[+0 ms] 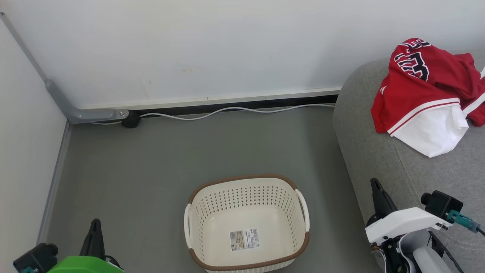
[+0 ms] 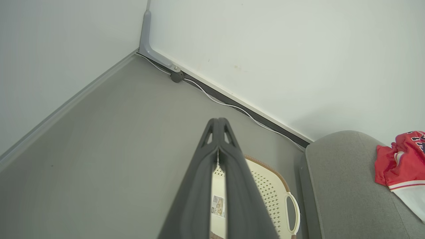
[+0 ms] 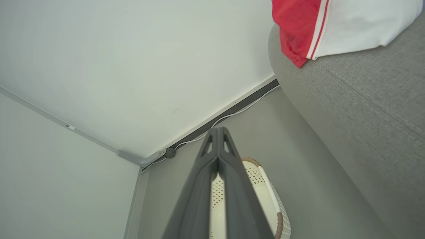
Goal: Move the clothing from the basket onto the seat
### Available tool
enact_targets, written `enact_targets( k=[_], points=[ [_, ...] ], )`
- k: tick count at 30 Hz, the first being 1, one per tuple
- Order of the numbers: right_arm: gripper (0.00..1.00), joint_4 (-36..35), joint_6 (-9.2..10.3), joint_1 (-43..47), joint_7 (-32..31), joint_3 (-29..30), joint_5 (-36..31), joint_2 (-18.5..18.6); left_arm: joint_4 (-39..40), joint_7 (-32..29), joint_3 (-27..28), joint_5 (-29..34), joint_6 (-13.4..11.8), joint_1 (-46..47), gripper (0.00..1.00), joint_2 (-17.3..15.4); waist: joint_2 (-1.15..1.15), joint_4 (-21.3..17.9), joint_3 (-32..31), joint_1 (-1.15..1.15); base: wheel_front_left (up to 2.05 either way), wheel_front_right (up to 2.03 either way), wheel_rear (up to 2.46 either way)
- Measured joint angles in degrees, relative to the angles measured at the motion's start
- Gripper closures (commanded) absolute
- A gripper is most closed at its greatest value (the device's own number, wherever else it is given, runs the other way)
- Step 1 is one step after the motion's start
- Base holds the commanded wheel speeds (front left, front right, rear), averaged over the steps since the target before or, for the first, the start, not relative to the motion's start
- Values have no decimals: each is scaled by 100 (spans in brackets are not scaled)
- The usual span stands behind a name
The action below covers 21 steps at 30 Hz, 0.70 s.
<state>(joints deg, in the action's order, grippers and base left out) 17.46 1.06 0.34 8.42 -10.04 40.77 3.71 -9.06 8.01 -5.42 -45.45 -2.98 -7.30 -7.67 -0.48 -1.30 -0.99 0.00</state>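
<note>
On the red clothing (image 1: pixel 424 87) lying near the far edge of the seat (image 1: pixel 379 151), I read black, white-edged numerals (image 1: pixel 413 64): a clear 3 with a creased 2 beside it. Black lettering (image 1: pixel 416 44) at the top fold is too crumpled to read. A sticker (image 1: pixel 244 239) on the basket (image 1: pixel 197 212) floor carries a barcode; its print is too small for me to read.
</note>
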Motion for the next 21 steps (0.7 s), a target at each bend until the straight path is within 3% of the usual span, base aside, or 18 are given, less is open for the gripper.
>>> enact_targets(
  k=[21],
  points=[
    [100, -30, -232, -106, -423, 494, 1560, -14, -189, -425, 272, -1405, 302, 271, 100, 154, 0, 39, 35, 0, 0, 0, 0]
  ],
)
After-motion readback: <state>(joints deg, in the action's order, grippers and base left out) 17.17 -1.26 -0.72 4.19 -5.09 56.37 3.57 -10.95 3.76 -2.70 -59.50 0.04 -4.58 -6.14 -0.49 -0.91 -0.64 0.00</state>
